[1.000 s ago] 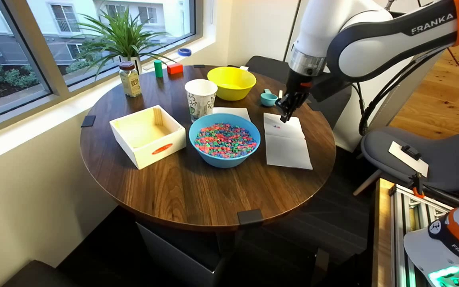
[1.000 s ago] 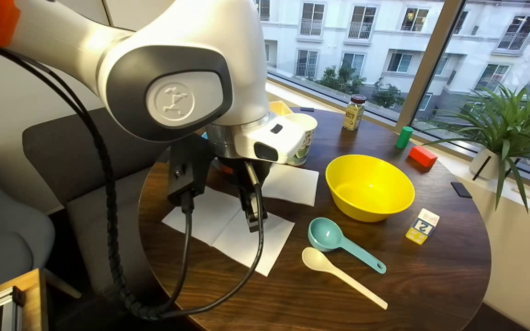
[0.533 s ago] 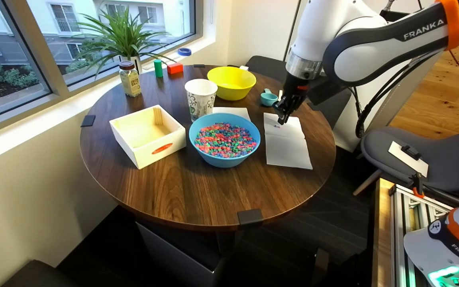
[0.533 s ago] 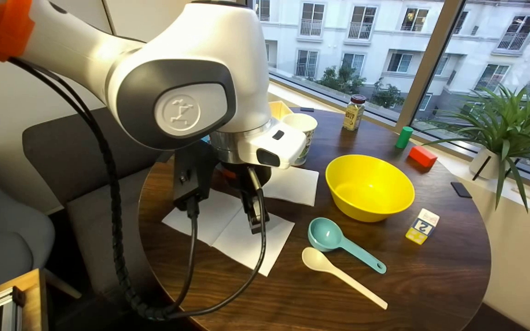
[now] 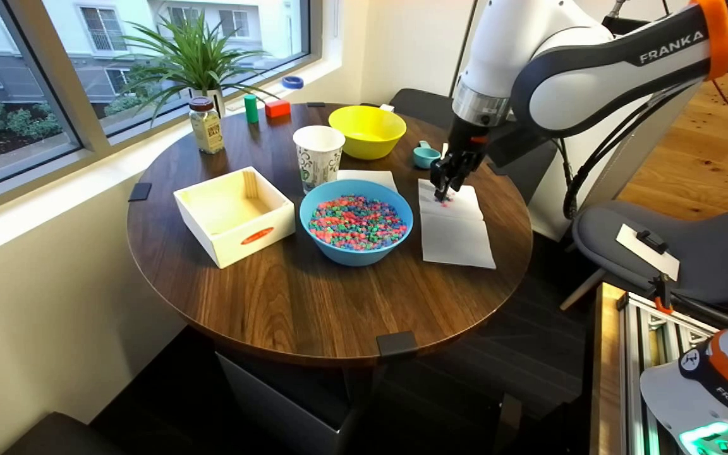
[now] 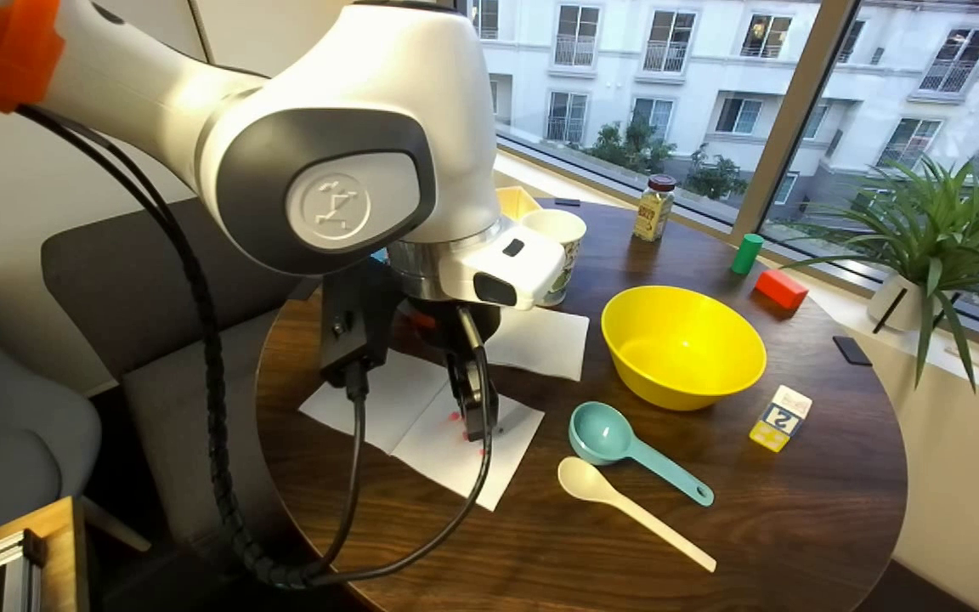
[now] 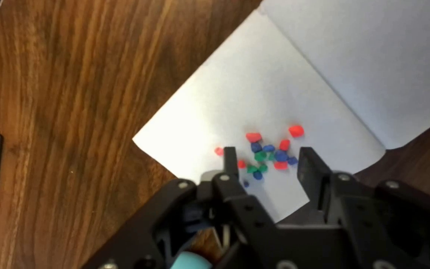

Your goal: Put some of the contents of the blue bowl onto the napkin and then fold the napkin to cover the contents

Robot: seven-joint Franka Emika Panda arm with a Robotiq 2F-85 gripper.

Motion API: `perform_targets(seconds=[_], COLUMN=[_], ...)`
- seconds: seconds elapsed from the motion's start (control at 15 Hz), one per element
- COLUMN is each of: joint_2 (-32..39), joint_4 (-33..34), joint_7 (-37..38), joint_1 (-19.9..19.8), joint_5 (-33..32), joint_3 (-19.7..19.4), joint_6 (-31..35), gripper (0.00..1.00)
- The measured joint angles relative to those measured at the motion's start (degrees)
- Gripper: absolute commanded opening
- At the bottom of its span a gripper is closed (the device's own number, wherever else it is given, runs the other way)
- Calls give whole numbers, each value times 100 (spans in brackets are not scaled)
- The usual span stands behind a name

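Note:
The blue bowl (image 5: pixel 354 258) stands on the table in an exterior view, filled with tiny red, pink, green and blue contents (image 5: pixel 357 221). Beside it lies the white napkin (image 5: pixel 457 243), spread flat with a crease across its middle. In the wrist view, several small loose pieces (image 7: pixel 260 156) are scattered on one half of the napkin (image 7: pixel 233 101). My gripper (image 7: pixel 268 151) is just above them, its jaws parted and holding nothing. An exterior view shows the gripper (image 5: pixel 445 191) low over that same half. The arm largely hides the bowl in an exterior view.
A second white sheet (image 6: pixel 540 340) lies beside the napkin. Around them stand a paper cup (image 5: pixel 320 155), a yellow bowl (image 5: pixel 367 142) and a wooden box (image 5: pixel 253 237). A teal scoop (image 6: pixel 600 433) and a pale spoon (image 6: pixel 587 482) lie near the napkin.
The jaws have parted, and more coloured pieces now lie on the napkin below them, where only a few showed before. Just earlier the gripper came slightly lower and toward the bowl.

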Motion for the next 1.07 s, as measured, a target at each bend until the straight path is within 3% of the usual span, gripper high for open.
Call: perform_targets(seconds=[0.07, 0.2, 0.33, 0.67, 1.07], joint_2=[0, -6, -31, -224, -614], joint_4=[7, 21, 47, 84, 53], joint_7=[0, 0, 0, 0, -28], joint_1=[2, 4, 9, 84, 357], joint_5=[0, 0, 0, 19, 71], joint_3=[1, 5, 11, 111, 426], joint_6=[0, 1, 2, -116, -1009], gripper=[69, 87, 98, 100, 100])
